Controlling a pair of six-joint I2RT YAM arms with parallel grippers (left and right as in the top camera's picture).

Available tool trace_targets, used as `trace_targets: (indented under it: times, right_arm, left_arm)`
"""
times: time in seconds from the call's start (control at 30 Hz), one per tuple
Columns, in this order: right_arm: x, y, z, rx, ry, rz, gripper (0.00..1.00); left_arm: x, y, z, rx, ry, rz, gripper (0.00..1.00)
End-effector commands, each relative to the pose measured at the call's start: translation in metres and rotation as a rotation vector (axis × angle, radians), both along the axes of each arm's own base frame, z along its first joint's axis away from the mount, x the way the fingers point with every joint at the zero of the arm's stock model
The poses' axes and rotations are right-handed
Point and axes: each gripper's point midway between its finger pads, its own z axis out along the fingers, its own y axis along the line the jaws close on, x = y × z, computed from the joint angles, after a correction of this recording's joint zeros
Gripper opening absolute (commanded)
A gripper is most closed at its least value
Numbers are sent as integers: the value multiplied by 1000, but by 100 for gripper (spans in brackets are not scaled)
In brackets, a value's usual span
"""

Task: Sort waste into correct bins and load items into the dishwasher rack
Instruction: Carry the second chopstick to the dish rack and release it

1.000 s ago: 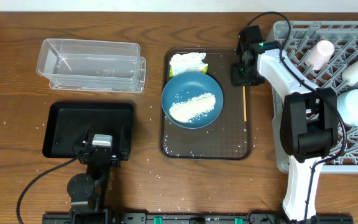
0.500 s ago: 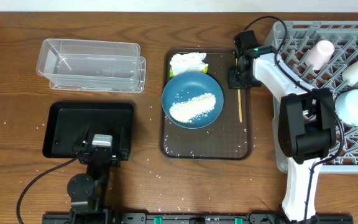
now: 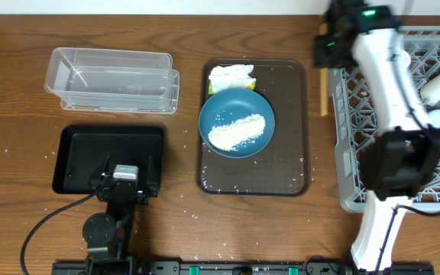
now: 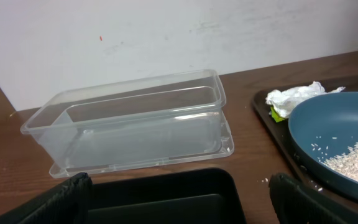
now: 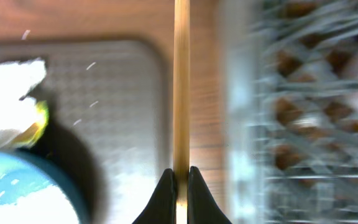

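Upper right of overhead frame: right gripper (image 5: pixel 179 179) clenched on chopsticks (image 5: pixel 181 81) at one end, between brown tray (image 3: pixel 292 153) and rack (image 3: pixel 342 153). Light, stiff, smooth; probably pivot easily. Left gripper (image 4: pixel 179 208) spread wide.

On the desk (image 3: pixel 14 99), the tub (image 3: pixel 113 79) sits far left, the shallow tray (image 3: pixel 90 153) nearer, the middle serving tray (image 3: pixel 289 153) carries the plate (image 3: pixel 236 107) of rice (image 3: pixel 239 131) with the napkin (image 3: pixel 230 75) behind, and the chopsticks (image 3: pixel 324 95) are between it and the rack (image 3: pixel 345 153) on the right.

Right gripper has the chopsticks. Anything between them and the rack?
Nothing visible. The chopsticks hang beside the rack's left wall, over the table, with the right gripper shut on them.
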Motion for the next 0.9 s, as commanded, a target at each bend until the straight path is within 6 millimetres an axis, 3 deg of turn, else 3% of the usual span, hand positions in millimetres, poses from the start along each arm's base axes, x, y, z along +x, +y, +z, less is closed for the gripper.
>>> trace_targets:
  times: [0.0,0.3,0.4,0.53,0.57,0.67,0.77,0.87]
  right_arm:
    - [0,-39,24,-25,-52,-16,1]
    - [-4,-72,9,28,-34,28,1]
    - [-3,-76,0,23,-29,21,11]
    - [-3,-82,-13,-7,-14,8,12]
    - [-4,-83,-16,-14,-10,5,14]
    - [-7,-82,-24,-10,9,5,40]
    - [-11,-76,-29,20,23,16,51]
    - [-12,-62,-28,96,25,43,54]
  left_arm:
    - [-1,-2,-16,-2,48,-13,93]
    - [-1,-2,-16,-2,48,-13,93]
    - [-1,-2,-16,-2,48,-13,93]
    - [-1,-2,-16,-2,48,-13,93]
    - [-1,-2,-16,-2,48,-13,93]
    - [-1,-2,-16,-2,48,-13,93]
    - [-1,-2,-16,-2,48,-13,93]
    - [-1,-2,-16,-2,48,-13,93]
